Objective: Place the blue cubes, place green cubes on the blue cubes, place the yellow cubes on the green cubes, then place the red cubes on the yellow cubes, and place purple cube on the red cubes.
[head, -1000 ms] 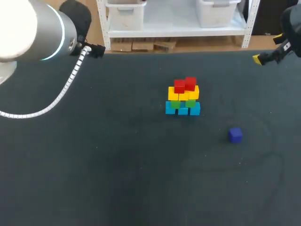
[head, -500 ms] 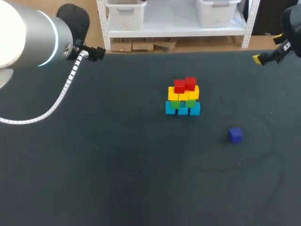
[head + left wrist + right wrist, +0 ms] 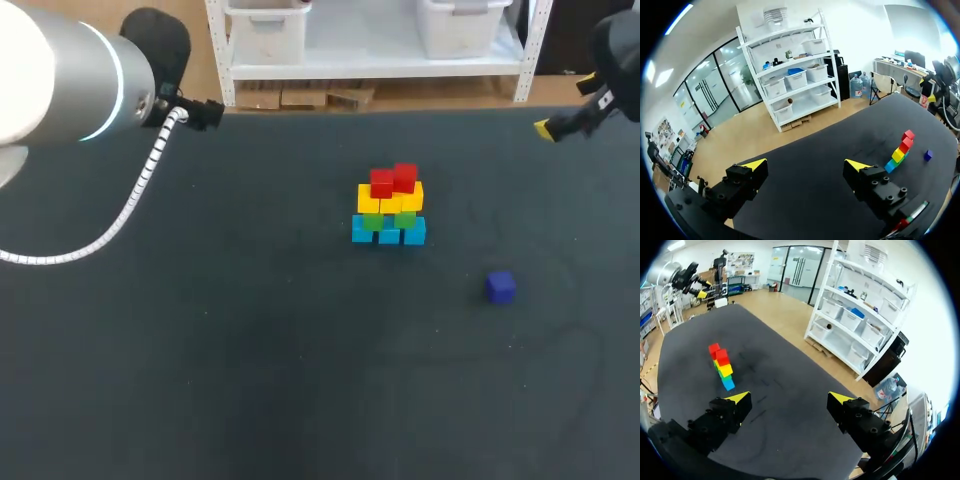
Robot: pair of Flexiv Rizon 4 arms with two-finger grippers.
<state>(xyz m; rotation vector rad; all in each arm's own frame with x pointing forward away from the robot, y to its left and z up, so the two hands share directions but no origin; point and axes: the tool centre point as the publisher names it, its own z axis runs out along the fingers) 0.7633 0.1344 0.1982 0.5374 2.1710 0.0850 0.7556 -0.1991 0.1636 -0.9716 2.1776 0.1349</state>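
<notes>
A stack of cubes point(image 3: 389, 205) stands right of the table's middle: blue cubes point(image 3: 388, 233) at the bottom, then green point(image 3: 391, 221), yellow point(image 3: 390, 198) and two red cubes point(image 3: 393, 180) on top. A purple cube point(image 3: 501, 287) lies alone, nearer and to the right. My left gripper point(image 3: 805, 165) is open and empty, held high at the far left, with the stack point(image 3: 900, 149) and purple cube point(image 3: 928, 155) far ahead of it. My right gripper point(image 3: 789, 398) is open and empty at the far right; both fingertips show. The stack point(image 3: 721, 365) is far ahead of it.
My left arm point(image 3: 70, 80) with its white coiled cable point(image 3: 130, 205) hangs over the table's far left corner. The dark table top point(image 3: 250, 350) carries nothing besides the cubes.
My left arm has drawn back a little toward the far left. The right gripper has barely shifted. The cubes have not moved.
</notes>
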